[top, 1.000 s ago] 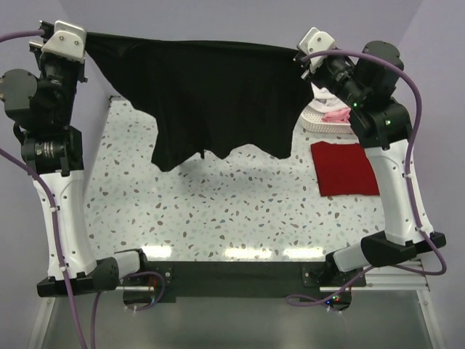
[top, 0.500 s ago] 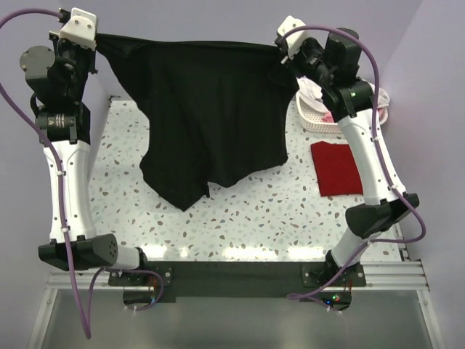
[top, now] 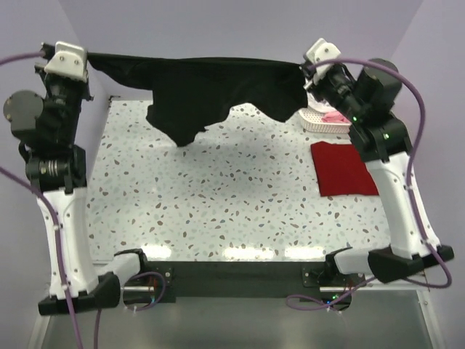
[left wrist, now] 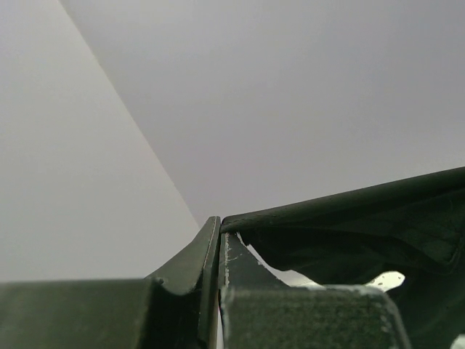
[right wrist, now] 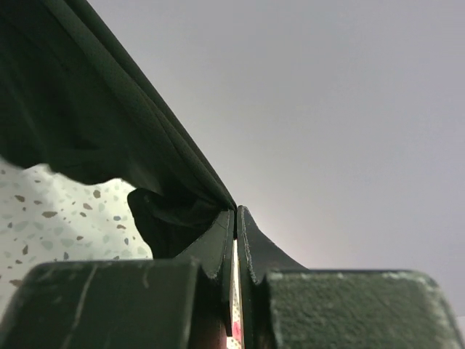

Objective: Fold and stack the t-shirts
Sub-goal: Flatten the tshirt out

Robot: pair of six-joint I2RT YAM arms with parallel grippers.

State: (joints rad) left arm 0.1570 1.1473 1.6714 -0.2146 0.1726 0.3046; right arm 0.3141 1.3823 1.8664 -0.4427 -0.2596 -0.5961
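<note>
The left hand [top: 90, 57] is clenching one top corner of the black t-shirt [top: 218, 80] and the right hand [top: 301, 67] is clenching the other. The cloth is hanging stretched between them over the far part of the counter [top: 218, 203]. Its upper edge is running nearly straight from hand to hand. Below that it is bunching into folds, with one point drooping lower toward the left and another lobe sagging near the right hand. Which part is sleeve, hem or neck is hard to tell in all that black. In both wrist views the fingers are pressing tight together with dark fabric pinched at the tips, and most of each view is showing only pale wall [left wrist: 290, 87]. The dark red t-shirt [top: 341, 169] is lying flat as a folded rectangle on the counter's right side, its right edge slipping behind the right arm. Behind that arm a white basket [top: 317, 120] is peeking out, holding something pink [top: 336, 116] too hidden to identify.
</note>
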